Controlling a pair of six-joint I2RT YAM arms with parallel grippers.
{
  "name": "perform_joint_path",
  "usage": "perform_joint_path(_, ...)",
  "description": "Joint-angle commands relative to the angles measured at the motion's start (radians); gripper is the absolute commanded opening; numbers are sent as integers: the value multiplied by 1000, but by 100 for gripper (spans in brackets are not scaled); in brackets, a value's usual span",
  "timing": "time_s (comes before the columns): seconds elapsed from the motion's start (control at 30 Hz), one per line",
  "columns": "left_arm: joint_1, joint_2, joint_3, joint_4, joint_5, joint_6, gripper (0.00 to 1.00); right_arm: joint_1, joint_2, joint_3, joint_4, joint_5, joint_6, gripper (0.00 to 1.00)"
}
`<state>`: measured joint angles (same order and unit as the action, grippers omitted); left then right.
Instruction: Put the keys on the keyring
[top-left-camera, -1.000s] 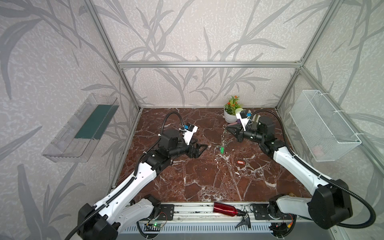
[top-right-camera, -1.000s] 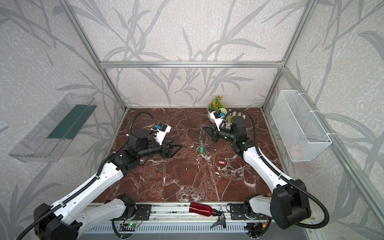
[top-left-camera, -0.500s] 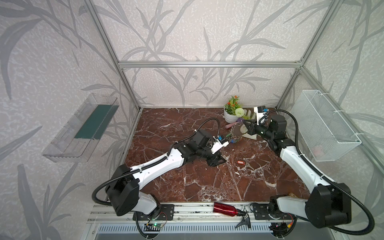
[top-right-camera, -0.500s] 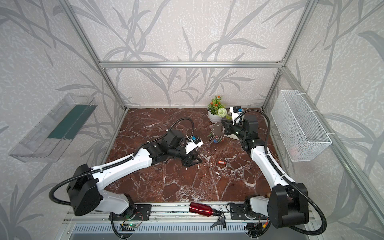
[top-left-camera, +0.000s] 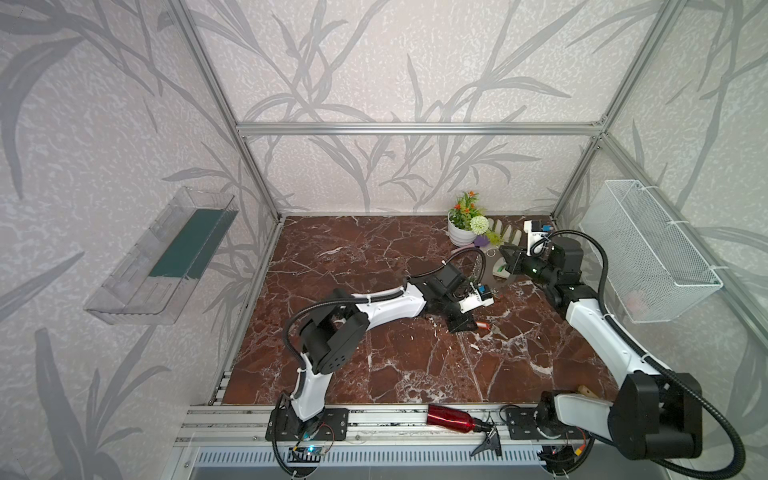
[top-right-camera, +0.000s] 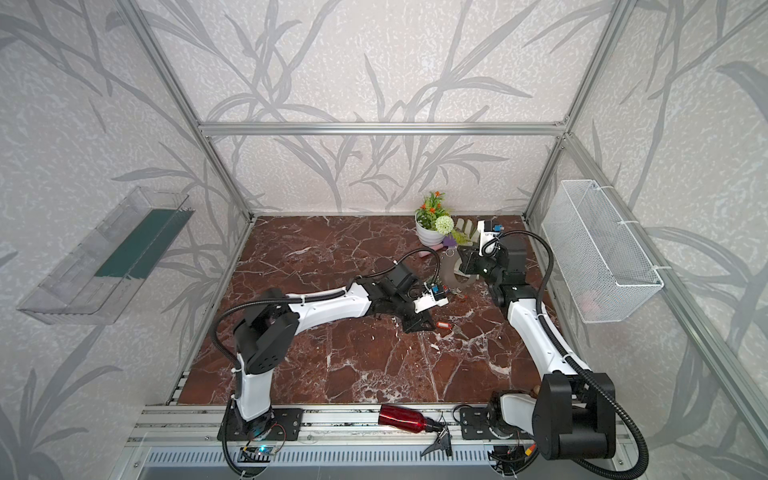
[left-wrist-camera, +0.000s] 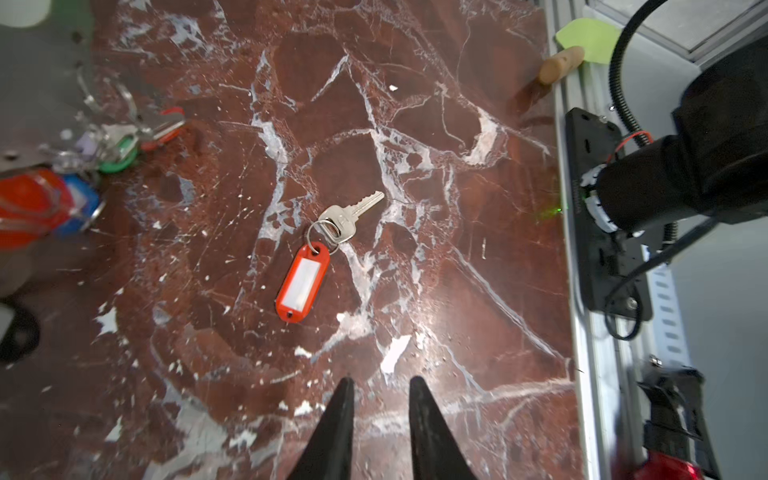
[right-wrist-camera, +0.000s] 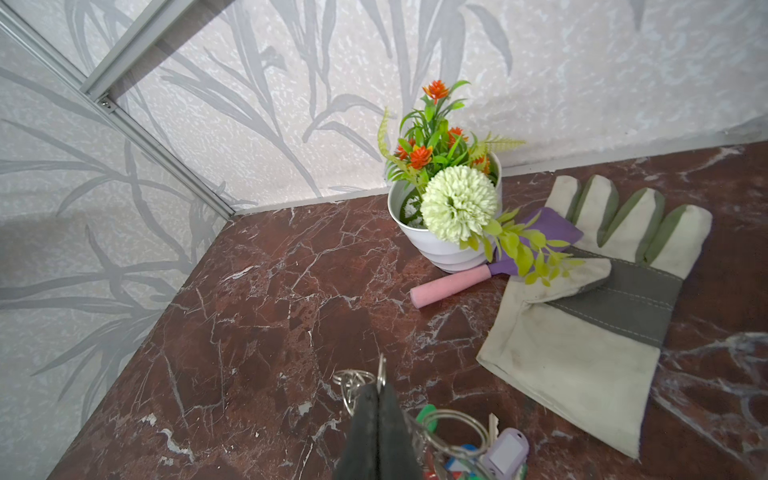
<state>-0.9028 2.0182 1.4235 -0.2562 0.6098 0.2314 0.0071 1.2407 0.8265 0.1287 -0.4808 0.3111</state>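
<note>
Grips grey-tan oval keyring plate in clenched right pincer, at twelve o'clock of loose red-orange-tagged silver key, unthreaded on marble worktop at three o'clock of parted, empty left pincer.

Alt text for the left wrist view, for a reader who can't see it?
A silver key on a red tag lies loose on the marble table, ahead of the left gripper, whose jaws stand slightly apart and empty. At the edge, blurred, is the keyring with coloured tags.
</note>
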Motion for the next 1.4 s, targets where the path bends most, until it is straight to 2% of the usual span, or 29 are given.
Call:
perform_joint_path(0.0,-7,56,48,33,-38,21,28,-10,-32,0,60,-18,35,0)
perform_joint_path(0.1,-23,104,63,58,-81,36,31,-18,-29,-5,59,-15,50,0)
perform_joint_path(0.27,-56,162,79,127,-216,35,34,-27,-23,-16,84,-34,82,0)
perform_joint_path(0.4,-77,183,75,194,-250,29,37,-31,-17,-29,104,-53,102,0)
perform_joint_path(0.6,-98,212,83,221,-312,34,36,-46,-23,-40,119,-79,126,0)
perform_joint_path(0.73,-103,223,78,221,-294,39,37,-52,-21,-44,140,-93,144,0)
perform_joint_path(0.93,-117,257,112,191,-405,50,38,-57,-11,-49,159,-114,163,0)
perform_joint_path(1.17,-121,245,102,109,-418,67,20,-65,0,-62,190,-126,193,0)
perform_joint_path(1.37,-122,230,66,35,-467,75,14,-71,-10,-69,197,-136,207,0)
